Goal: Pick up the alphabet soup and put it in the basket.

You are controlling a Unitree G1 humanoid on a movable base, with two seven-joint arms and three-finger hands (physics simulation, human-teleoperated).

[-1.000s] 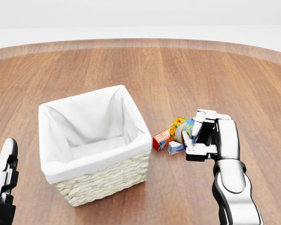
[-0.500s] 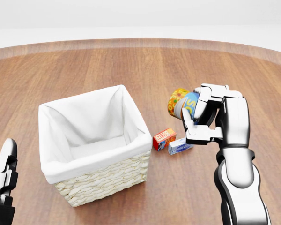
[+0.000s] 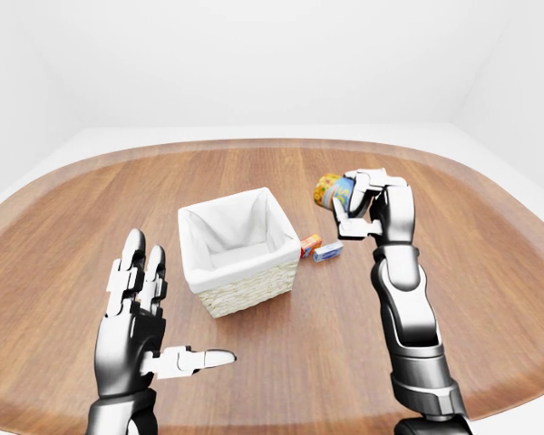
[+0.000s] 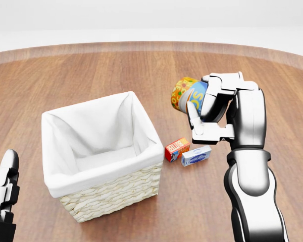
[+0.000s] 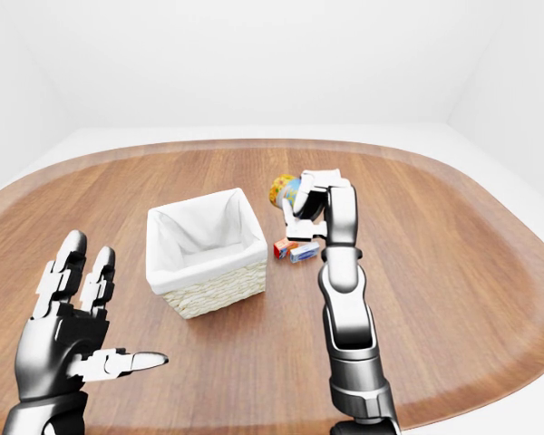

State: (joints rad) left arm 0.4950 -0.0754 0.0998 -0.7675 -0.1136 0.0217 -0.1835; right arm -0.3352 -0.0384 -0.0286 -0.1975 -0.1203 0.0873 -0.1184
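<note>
The alphabet soup can, blue and yellow with an orange patterned end, hangs tilted in the air, held by my right hand, whose fingers are shut round it. It sits right of the basket and above the two small boxes. The wicker basket with a white cloth lining stands on the wooden table, centre-left in the head view, with nothing visible inside. My left hand is open, fingers spread, low at the left of the left-eye view, well apart from the basket.
A small red box and a small blue-and-white box lie on the table just right of the basket, below the held can. The round wooden table stretches wide on all sides; white floor and walls surround it.
My right hand has lifted the can off the table, up and slightly left toward the basket. The two small boxes now show fully. The left hand has barely moved.
</note>
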